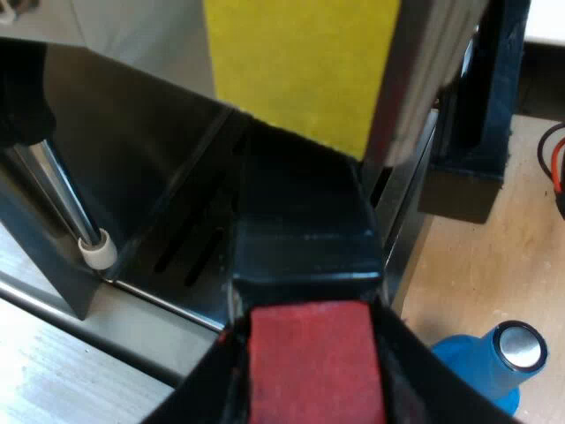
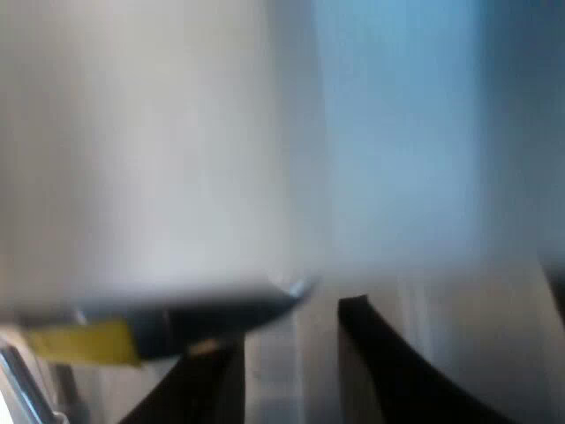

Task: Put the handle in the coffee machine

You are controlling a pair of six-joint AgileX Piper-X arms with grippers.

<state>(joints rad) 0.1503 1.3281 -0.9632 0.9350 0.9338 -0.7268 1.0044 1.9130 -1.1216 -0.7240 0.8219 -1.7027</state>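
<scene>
Fingers of the left gripper point(image 1: 307, 380) are clamping the handle point(image 1: 305, 256) by its red end, facing the espresso machine point(image 1: 132, 150); the right gripper point(image 2: 293, 336) is holding its fingers apart, empty.

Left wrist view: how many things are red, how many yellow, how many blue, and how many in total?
Red: 2, the red end of the dark handle and the red wire at the right edge.
Yellow: 1, the flat yellow patch on the shiny metal espresso machine.
Blue: 1, the blue tamper with a round metal face.
Total: 4.

Glossy metal machine point(image 1: 132, 168); handle point(image 1: 305, 252) seemingly glossy black plastic, matt red end.
</scene>
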